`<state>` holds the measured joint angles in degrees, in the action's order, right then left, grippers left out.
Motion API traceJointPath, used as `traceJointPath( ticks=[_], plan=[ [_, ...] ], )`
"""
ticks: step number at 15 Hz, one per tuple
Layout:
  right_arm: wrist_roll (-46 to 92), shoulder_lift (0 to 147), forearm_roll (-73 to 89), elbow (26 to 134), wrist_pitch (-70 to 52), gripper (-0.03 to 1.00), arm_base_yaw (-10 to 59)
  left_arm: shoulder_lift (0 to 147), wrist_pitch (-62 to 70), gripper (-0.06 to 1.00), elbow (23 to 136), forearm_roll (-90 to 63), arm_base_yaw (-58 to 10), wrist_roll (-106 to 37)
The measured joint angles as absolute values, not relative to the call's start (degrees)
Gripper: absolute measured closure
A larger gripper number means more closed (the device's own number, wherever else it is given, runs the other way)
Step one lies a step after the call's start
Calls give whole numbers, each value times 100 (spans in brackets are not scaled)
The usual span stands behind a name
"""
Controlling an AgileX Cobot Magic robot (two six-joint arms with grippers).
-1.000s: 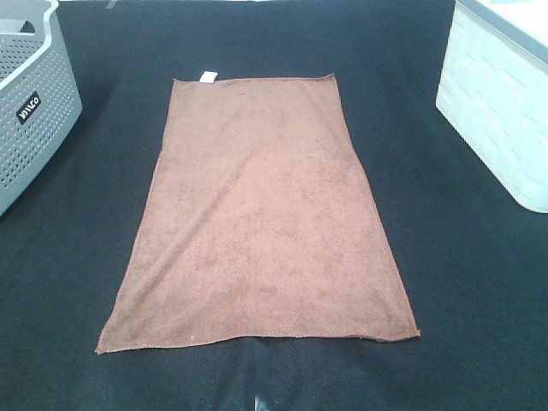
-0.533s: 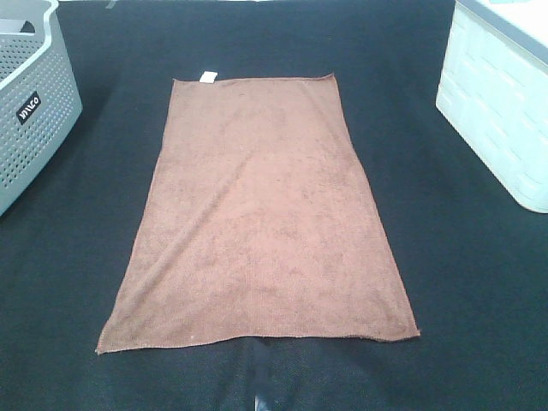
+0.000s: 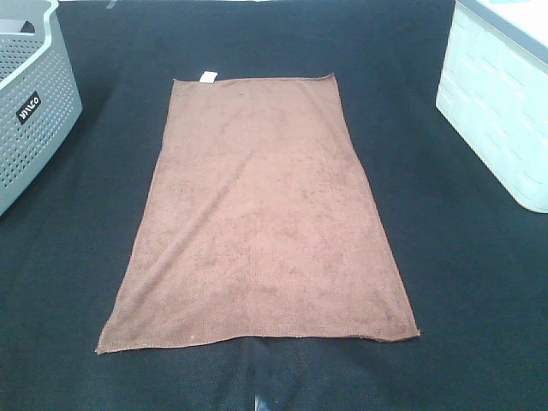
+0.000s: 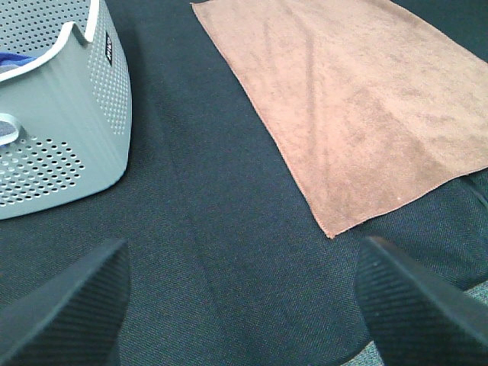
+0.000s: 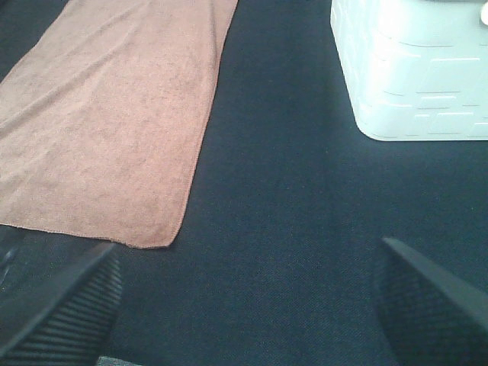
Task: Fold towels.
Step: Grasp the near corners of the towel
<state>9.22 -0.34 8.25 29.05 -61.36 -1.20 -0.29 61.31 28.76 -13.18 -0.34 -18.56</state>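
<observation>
The reddish-brown towel (image 3: 257, 214) lies flat and unfolded in the middle of the black cloth, long side running away from me, with its small white tag (image 3: 206, 77) on the far short edge. It also shows in the left wrist view (image 4: 358, 99) and in the right wrist view (image 5: 107, 114). My left gripper (image 4: 244, 305) is open and empty over the black cloth, off the towel's near left corner. My right gripper (image 5: 244, 305) is open and empty off the towel's near right corner. Neither gripper shows in the exterior high view.
A grey perforated basket (image 3: 30, 103) stands at the far left, also in the left wrist view (image 4: 53, 114), with something blue inside. A white bin (image 3: 501, 103) stands at the far right, also in the right wrist view (image 5: 412, 69). Black cloth (image 3: 462, 282) covers the table.
</observation>
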Motion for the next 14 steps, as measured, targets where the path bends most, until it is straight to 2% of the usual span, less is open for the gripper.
traceJointPath(
  ticks=[14],
  plan=[
    [922,-34,825,2905,-6136,13,-120,-29,6131,17,2876,-1318,-34,-1856]
  ],
)
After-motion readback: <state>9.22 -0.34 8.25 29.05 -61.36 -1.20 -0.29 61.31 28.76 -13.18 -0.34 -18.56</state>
